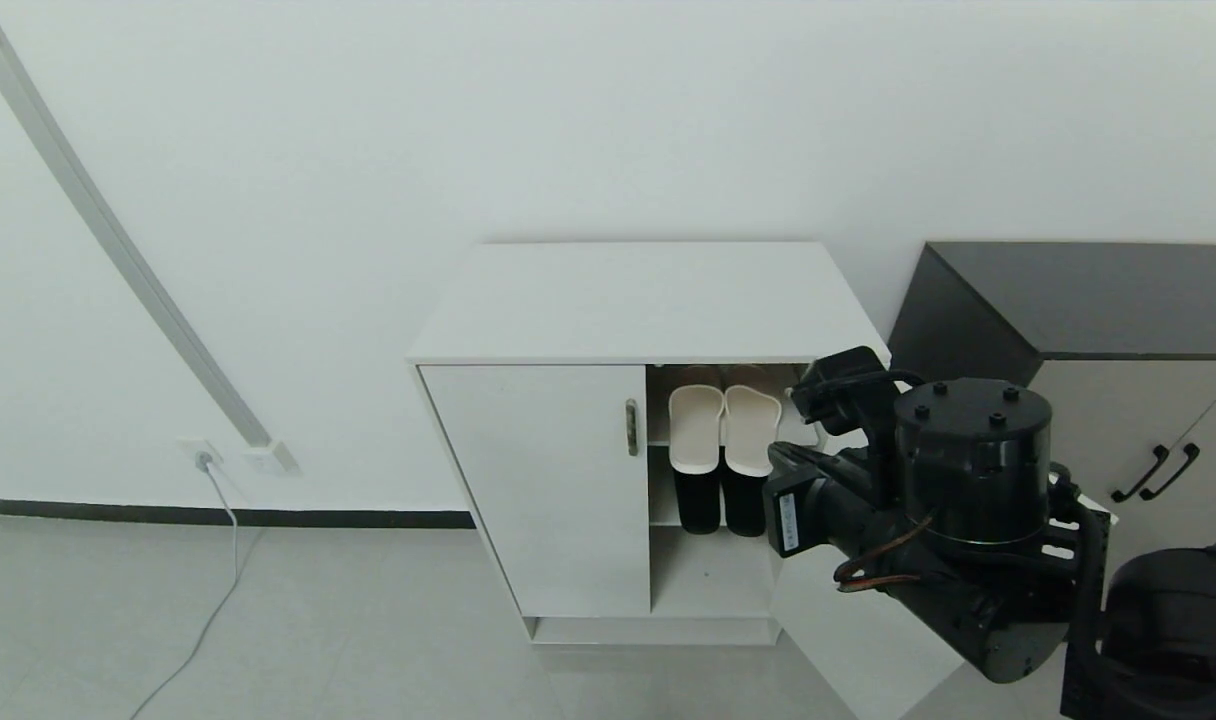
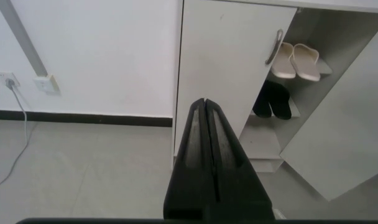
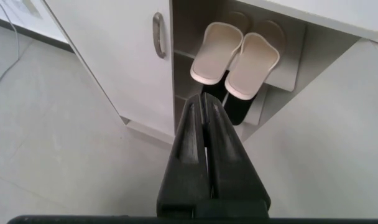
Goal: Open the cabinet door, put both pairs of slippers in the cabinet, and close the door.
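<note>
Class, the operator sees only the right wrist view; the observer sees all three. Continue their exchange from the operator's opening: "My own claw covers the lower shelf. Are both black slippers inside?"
Observer: Yes. Both black slippers stand side by side inside, directly below the cream pair.
Operator: Where is the left claw?
Observer: The left claw is shut, out in front of the closed left door, touching nothing.
Operator: What stands beside the open side?
Observer: A dark-topped cabinet stands right of the white cabinet, close beside it.
</note>
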Robot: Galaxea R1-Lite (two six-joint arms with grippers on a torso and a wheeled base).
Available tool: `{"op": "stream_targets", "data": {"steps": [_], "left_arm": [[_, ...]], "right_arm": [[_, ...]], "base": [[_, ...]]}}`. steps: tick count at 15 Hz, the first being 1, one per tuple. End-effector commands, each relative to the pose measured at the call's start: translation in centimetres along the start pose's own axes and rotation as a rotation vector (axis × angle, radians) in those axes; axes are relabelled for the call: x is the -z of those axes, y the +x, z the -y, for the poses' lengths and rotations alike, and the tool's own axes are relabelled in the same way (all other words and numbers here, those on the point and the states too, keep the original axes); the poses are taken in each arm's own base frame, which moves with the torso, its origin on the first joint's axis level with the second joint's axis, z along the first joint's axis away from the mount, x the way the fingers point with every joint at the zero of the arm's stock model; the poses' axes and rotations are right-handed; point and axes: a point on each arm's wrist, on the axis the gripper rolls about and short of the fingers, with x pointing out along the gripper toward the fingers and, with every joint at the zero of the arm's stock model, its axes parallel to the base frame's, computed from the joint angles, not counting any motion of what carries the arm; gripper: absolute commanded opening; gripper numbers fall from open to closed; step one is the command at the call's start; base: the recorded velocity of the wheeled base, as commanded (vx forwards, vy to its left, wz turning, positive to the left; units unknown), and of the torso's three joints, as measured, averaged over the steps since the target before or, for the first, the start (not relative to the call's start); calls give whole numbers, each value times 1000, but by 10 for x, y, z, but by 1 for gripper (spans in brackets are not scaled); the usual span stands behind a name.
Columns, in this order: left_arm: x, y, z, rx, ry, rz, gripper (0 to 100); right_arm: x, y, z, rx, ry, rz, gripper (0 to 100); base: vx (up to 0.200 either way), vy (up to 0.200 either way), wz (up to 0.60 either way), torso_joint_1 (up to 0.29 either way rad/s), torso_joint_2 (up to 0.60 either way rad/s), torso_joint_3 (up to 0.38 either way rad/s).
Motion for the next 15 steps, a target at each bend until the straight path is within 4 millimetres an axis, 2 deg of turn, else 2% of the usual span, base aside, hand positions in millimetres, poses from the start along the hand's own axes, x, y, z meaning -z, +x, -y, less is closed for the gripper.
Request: {"op": "stream_targets", "data": {"steps": [1,8,15], "left_arm": [[0,0,0,-1,0,-2,0],[0,0,0,-1,-2,-2,0],[0,0,0,-1,-2,-2,0]], "right_arm": [[0,-1,0,-1,3,2,0],[1,-2,0,-7,-7,-1,0],[1,-3,0,-22,-2,9,0]], "base": [[0,0,0,0,0,0],[0,0,0,0,0,0],[0,0,-600,7,0,-1]]}}
